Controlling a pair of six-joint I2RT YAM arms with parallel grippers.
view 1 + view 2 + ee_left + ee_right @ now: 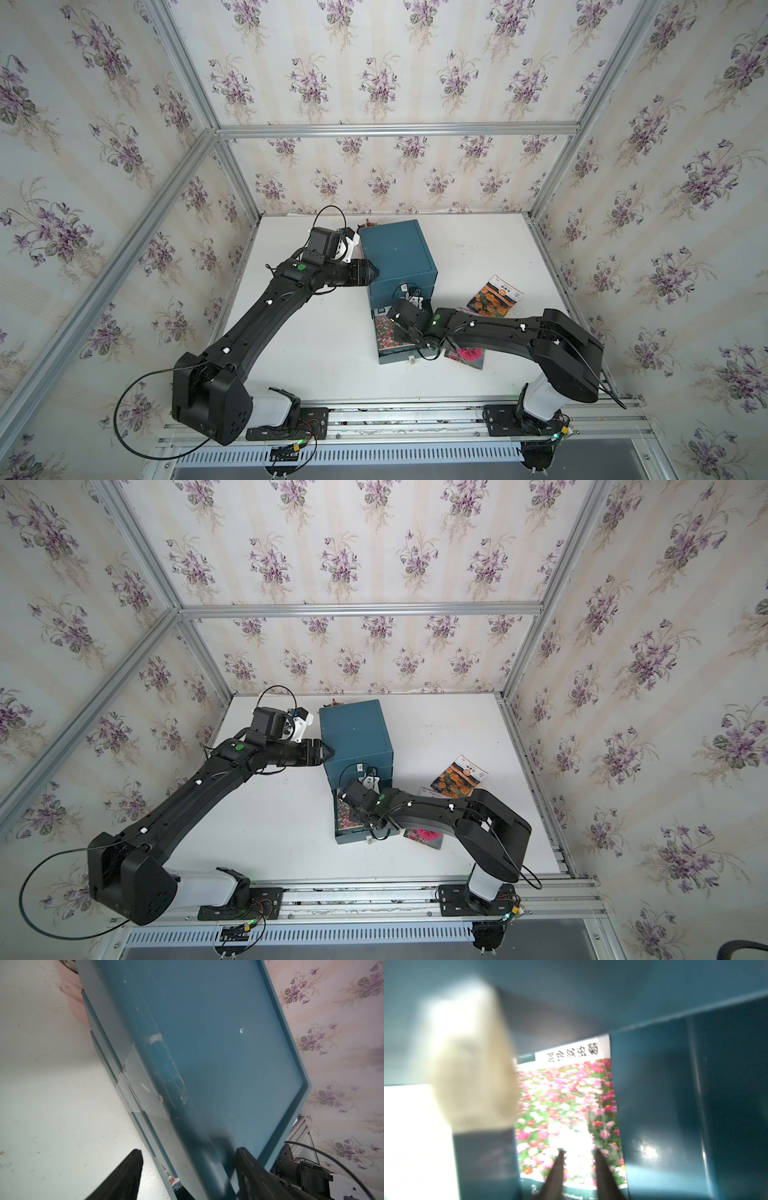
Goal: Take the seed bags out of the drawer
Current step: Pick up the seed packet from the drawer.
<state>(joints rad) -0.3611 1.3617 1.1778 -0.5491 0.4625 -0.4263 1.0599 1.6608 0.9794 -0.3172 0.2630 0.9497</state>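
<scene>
Counted three seed bags, one blue cabinet, one pulled-out drawer at its foot, and two arms.

Found two bags out on the white table, visible in both top views:
- The marigold seed bag lay flat, well to the right of the cabinet.
- The deep-pink bloom seed bag lay flat just beside the drawer's right front corner, partly under the right arm.

Found the third, the flower-field seed bag, inside the drawer, flat on the drawer floor with its printed face up. Made out only a strip of it in the top views, beside the right wrist.

Right gripper:
- Pointed down into the drawer.
- Stood partly open, with a narrow gap between the dark fingers and the glossy flower print showing through that gap.
- Had its tips right at the face of the flower-field seed bag.
- Could not tell from the blurred wrist view whether the tips touched or pinched the bag.
- Saw nothing lifted.

Left gripper:
- Sat at the cabinet's left side, near the top edge.
- Stood clearly open.
- Had one finger at the cabinet's top corner and the other out over the table, clear of the cabinet wall.
- Gripped nothing.
- Could not tell how firmly it pressed on the cabinet.
</scene>
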